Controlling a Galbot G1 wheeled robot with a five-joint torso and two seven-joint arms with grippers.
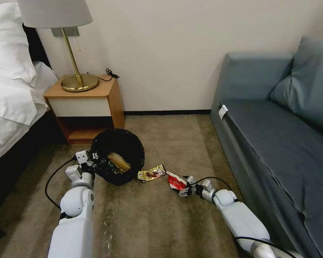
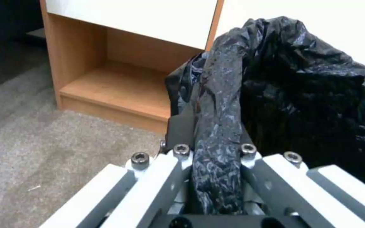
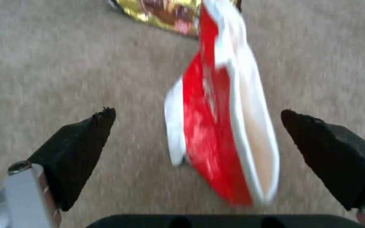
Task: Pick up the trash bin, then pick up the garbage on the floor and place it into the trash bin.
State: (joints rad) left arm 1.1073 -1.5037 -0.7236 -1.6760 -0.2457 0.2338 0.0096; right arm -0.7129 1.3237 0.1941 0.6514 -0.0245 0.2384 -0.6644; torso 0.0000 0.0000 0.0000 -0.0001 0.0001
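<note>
The left gripper (image 2: 216, 177) is clamped on a fold of the black bag at the rim of the bin (image 1: 117, 157), the plastic pinched tight between its fingers. Held by that edge, the bin leans with its mouth turned up and toward the right arm, beside the nightstand (image 1: 86, 104); that tilt looks meant to give the other arm an easy opening. A brown crumpled piece (image 1: 119, 162) already lies inside, so part of the litter seems done.

The right gripper (image 3: 197, 126) is low over the carpet (image 1: 161, 222) with its jaws spread wide. The red-and-white carton (image 3: 220, 126) stands between the two black pads (image 3: 81, 148), touching neither. I judge this to be the approach for a grasp: the pads straddle the carton's narrow sides so that closing would squeeze it flat rather than push it away. From the head view the carton (image 1: 176, 182) sits just in front of that gripper (image 1: 185, 188), next to the gold wrapper.

The gold wrapper (image 1: 151, 173) lies on the floor between carton and bin, close to the bin's lower edge, untouched. I cannot pick out a bottle anywhere.
</note>
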